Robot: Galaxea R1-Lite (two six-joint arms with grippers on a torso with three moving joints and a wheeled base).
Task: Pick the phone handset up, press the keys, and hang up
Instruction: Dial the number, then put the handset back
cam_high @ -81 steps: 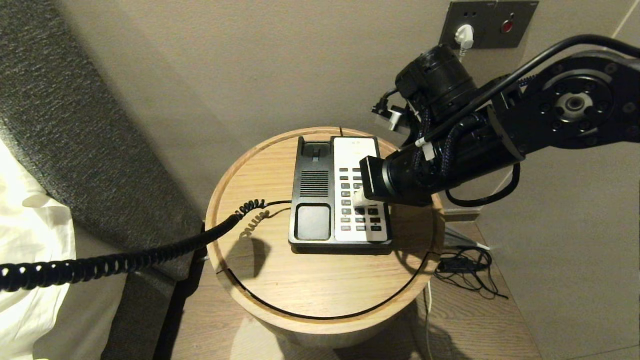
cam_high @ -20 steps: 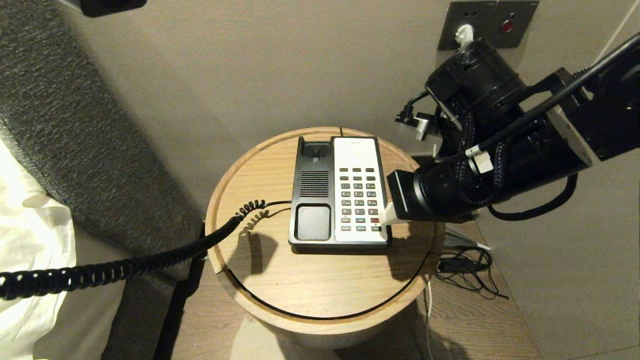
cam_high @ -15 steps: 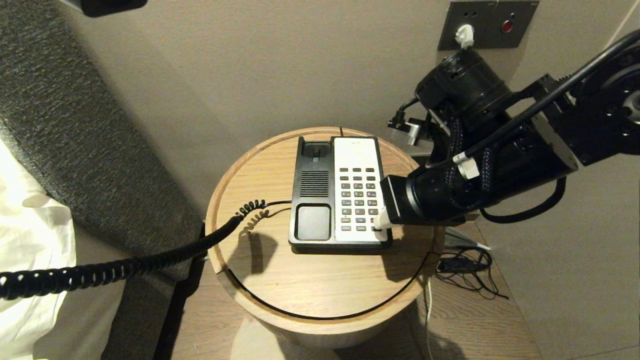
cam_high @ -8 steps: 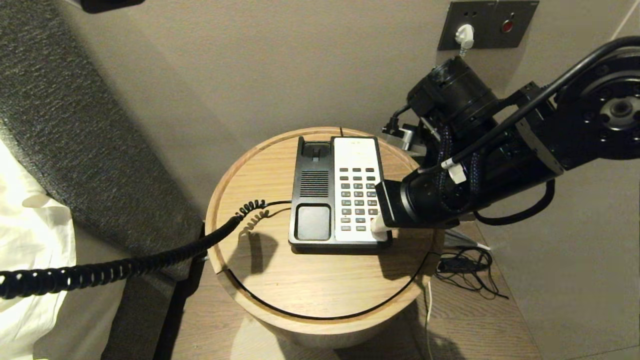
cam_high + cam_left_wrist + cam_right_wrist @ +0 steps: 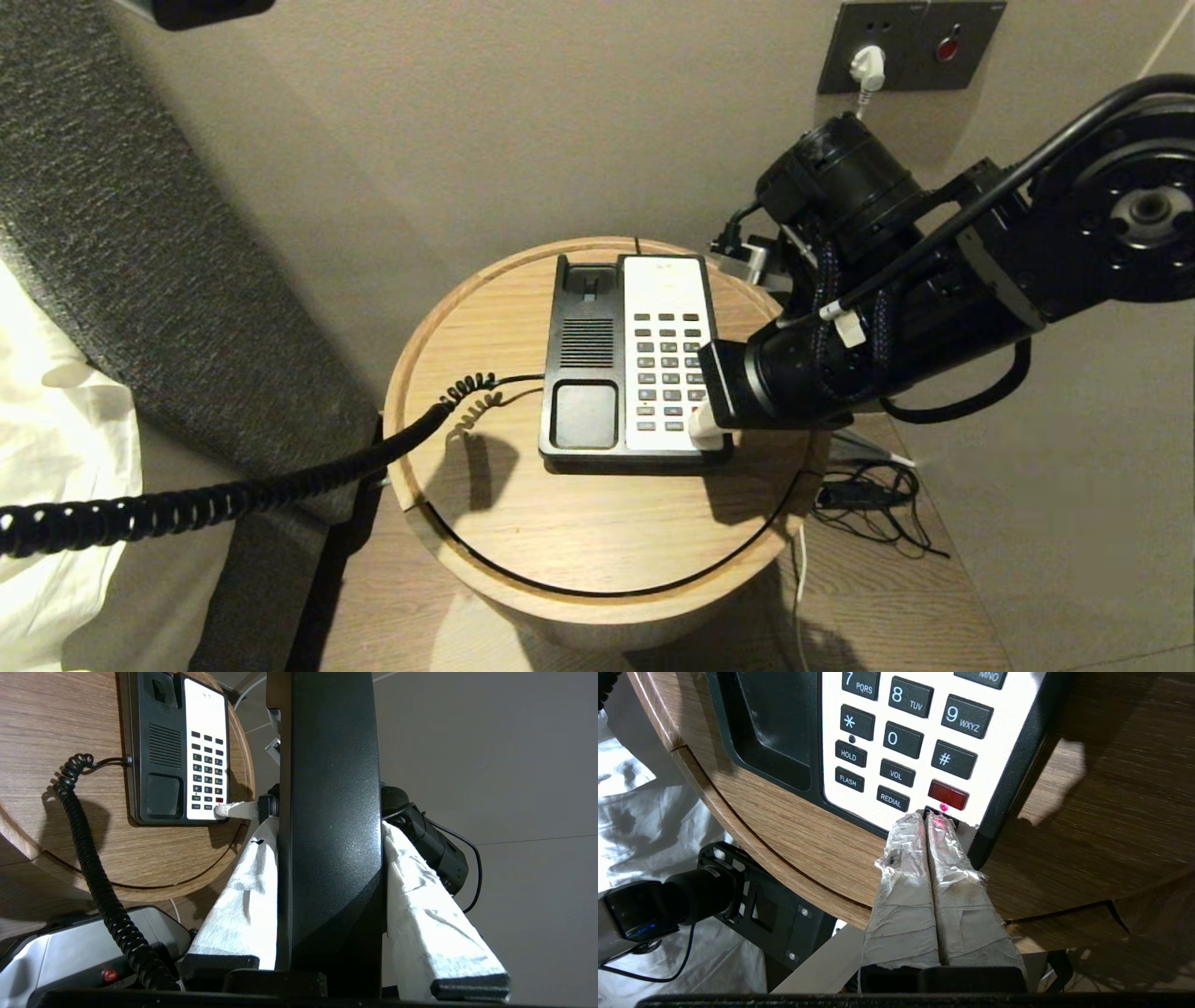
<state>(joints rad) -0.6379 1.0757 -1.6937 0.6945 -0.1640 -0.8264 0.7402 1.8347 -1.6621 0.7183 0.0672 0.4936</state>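
Pressing beside REDIAL under the red key (image 5: 948,794): right pincer (image 5: 927,820) together; left pincer (image 5: 327,905) clamped on handset (image 5: 329,788).

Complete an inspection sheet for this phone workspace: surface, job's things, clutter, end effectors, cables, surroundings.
Surface: round wooden table, bare around the phone.
Job's things: phone base on the table, cradle empty; handset held off the table.
Clutter: nothing seen.
End effectors: left end effector shut on the handset; right end effector shut, tips at the keypad's bottom row.
Cables: coiled cord runs off the table; loose wires on the floor.
Surroundings: wall socket, headboard.
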